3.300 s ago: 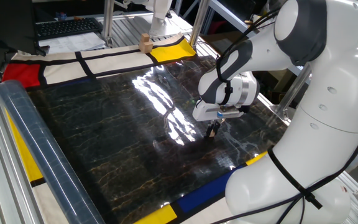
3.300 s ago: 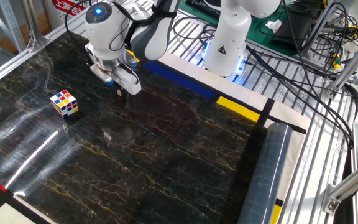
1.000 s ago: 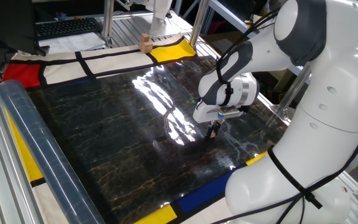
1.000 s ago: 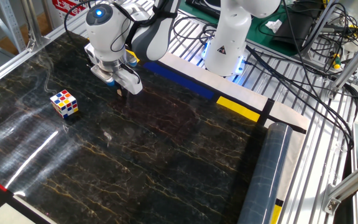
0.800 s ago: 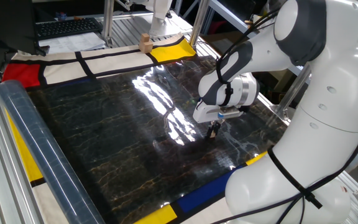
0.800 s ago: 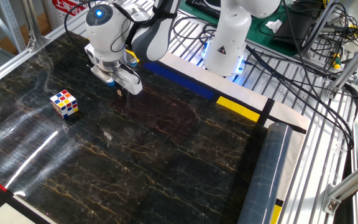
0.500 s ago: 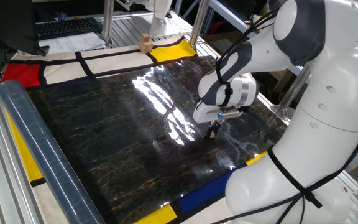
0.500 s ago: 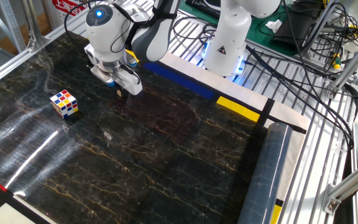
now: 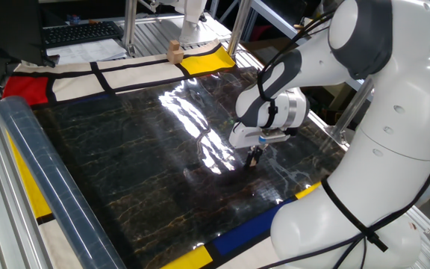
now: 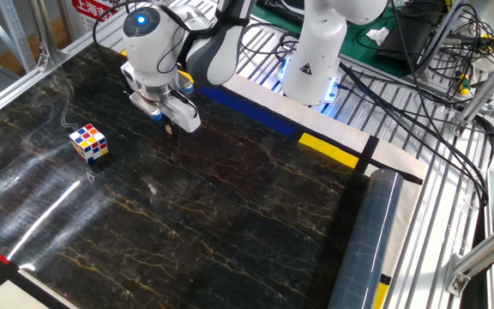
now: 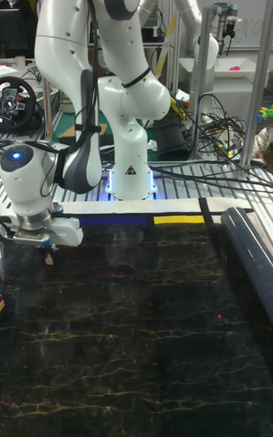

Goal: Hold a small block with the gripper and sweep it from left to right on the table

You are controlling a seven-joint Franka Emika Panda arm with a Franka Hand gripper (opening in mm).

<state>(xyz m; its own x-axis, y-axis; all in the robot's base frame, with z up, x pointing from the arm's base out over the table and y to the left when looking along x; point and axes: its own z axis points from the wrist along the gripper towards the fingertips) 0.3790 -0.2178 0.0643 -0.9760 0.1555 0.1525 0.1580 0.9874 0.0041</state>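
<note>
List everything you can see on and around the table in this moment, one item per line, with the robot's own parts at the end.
table: one, glossy black with brown veins, bordered by yellow, blue, red and white panels.
puzzle cube: one, multicoloured, on the table, apart from the gripper.
small block: one, tan, pinched in the fingers just above the table.
wooden block: one, tan, taller, on the border by the yellow panel at the far edge.
roll: one, grey-blue, lying along one table edge.
keyboard: one, black, behind the table.
arm: one, white, bent over the table.
gripper: one, white, pointing down, shut on the small block.
</note>
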